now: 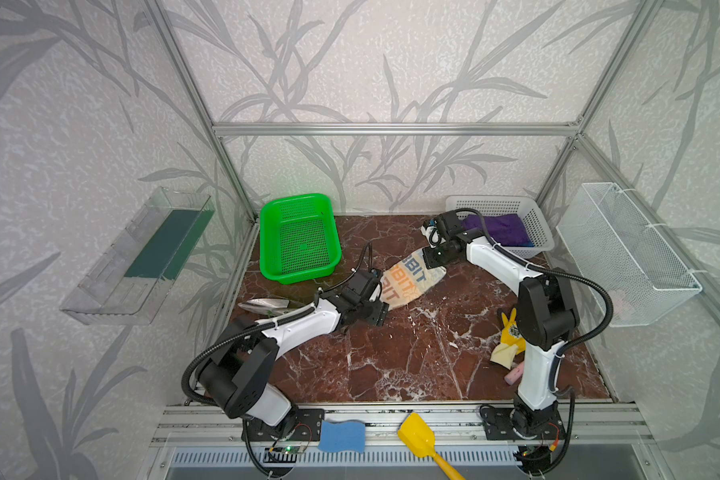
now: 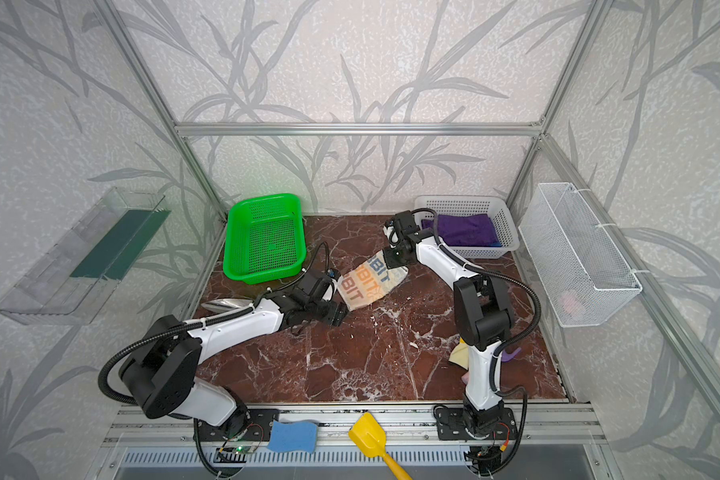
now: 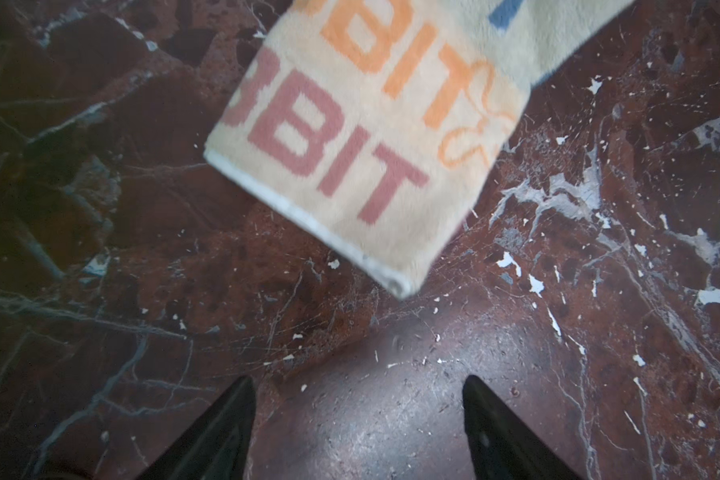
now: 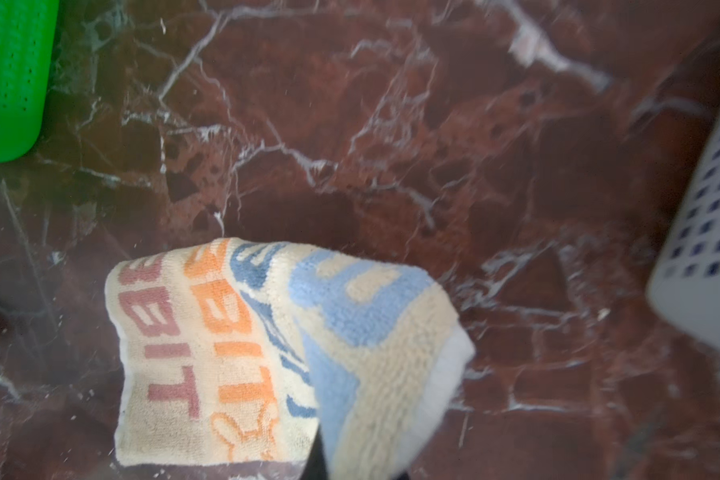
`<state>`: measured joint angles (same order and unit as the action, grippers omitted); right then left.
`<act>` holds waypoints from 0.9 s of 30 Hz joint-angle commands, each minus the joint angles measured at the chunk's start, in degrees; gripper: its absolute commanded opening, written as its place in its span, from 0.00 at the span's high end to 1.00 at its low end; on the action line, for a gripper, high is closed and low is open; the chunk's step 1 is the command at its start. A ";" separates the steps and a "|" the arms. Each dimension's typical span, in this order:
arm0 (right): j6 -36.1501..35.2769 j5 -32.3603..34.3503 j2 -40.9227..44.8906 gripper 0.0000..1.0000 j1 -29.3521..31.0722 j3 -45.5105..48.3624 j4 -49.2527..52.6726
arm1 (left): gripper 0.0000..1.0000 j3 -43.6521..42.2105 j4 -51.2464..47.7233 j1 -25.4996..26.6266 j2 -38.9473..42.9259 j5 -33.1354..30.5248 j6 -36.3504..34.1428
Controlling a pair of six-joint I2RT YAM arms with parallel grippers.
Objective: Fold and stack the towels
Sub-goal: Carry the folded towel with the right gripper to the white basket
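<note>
A: Right gripper [image 1: 430,257] is clamped tight on one end of the cream-white terry towel with blue and orange printed letters [image 1: 408,280]. That end is raised off the red-brown marble tabletop [image 1: 391,365]. The other end slopes down toward it; whether it touches cannot be told.

B: Why pinch it at the end?

A: Likely so the cloth keeps its folded shape and travels as one piece. Doubled layers show at the held edge in the right wrist view.

B: Left gripper [image 3: 358,380]?

A: Fingers spread wide, bare marble between them, nothing held. It sits just beside the towel's lower corner, apart from it as far as the left wrist view shows.

B: So one arm carries the cloth. The other towels?

A: Dark purple plush towel [image 1: 497,228] lies flat in the white perforated plastic basket [image 1: 495,201], back right, near the right gripper. A strip of royal blue towel [image 2: 494,243] shows beneath it, so a stack looks begun there.

B: Green perforated plastic basket [image 1: 298,198]?

A: Back left, nothing in it.

B: Judgement?

A: The lettered towel is probably bound for the top of that stack. The loose fold could slip open on the way.
</note>
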<state>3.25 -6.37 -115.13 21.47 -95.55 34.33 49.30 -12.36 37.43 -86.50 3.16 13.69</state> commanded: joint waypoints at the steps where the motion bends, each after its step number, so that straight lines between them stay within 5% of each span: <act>1: -4.56 5.14 -4.00 1.00 -1.53 -7.98 10.57 | 0.16 -1.11 -0.38 -0.14 1.74 -0.67 -0.42; 7: -7.48 7.19 -9.73 1.00 -4.69 -22.35 16.19 | 0.05 -1.89 0.87 -0.24 3.06 0.27 -0.41; 20: -13.93 10.32 -26.91 1.00 -10.96 -62.38 32.17 | 0.04 -2.98 0.48 -0.23 6.12 -4.49 -0.07; 27: -13.81 9.63 -26.27 1.00 -15.75 -61.71 29.78 | 0.04 -3.25 0.11 -0.23 6.79 -6.18 -0.33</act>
<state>-9.87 2.96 -142.15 7.79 -158.26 63.22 46.30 -12.03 37.36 -81.69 -1.19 13.13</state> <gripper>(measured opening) 0.074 0.957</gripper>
